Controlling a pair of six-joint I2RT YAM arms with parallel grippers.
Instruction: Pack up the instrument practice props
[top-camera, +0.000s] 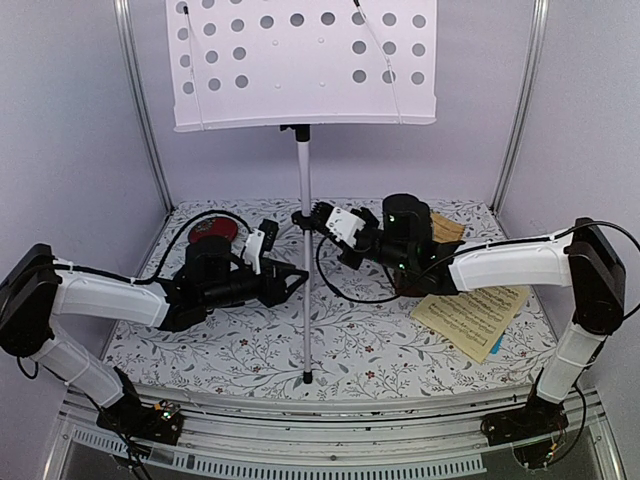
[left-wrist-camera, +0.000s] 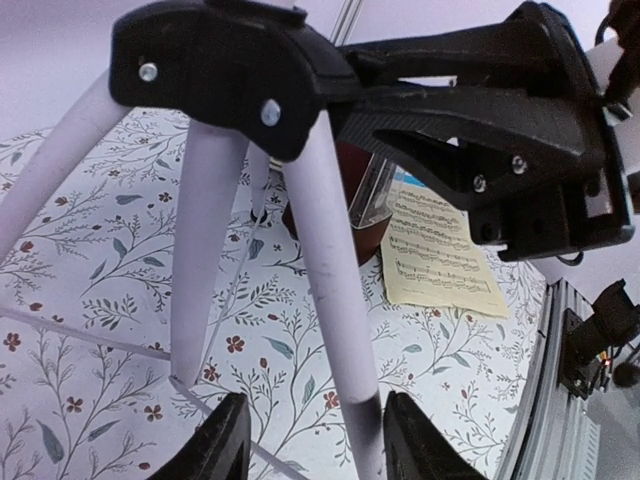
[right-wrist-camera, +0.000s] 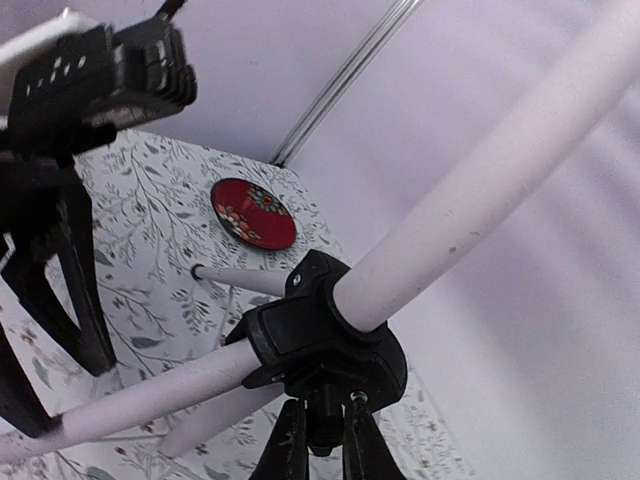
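Note:
The music stand has a white perforated desk (top-camera: 300, 60) on a silver pole (top-camera: 304, 260). Its tripod stands on the floral mat. My right gripper (top-camera: 300, 217) is at the black tripod hub (right-wrist-camera: 320, 335), and in its wrist view it (right-wrist-camera: 325, 445) is shut on the small black knob under the hub. My left gripper (top-camera: 297, 280) is lower. In its wrist view it (left-wrist-camera: 315, 445) is open, with a tripod leg (left-wrist-camera: 330, 290) between the jaws, close to the right finger. The dark brown metronome (left-wrist-camera: 352, 235) is mostly hidden behind that leg. Cream and blue music sheets (top-camera: 475, 315) lie at the right and also show in the left wrist view (left-wrist-camera: 440, 255).
A red round dish (top-camera: 212, 232) with a flower pattern lies at the back left of the mat, also in the right wrist view (right-wrist-camera: 253, 213). Pale walls with metal corner posts (top-camera: 140, 100) enclose the space. The rail (top-camera: 330, 455) runs along the near edge.

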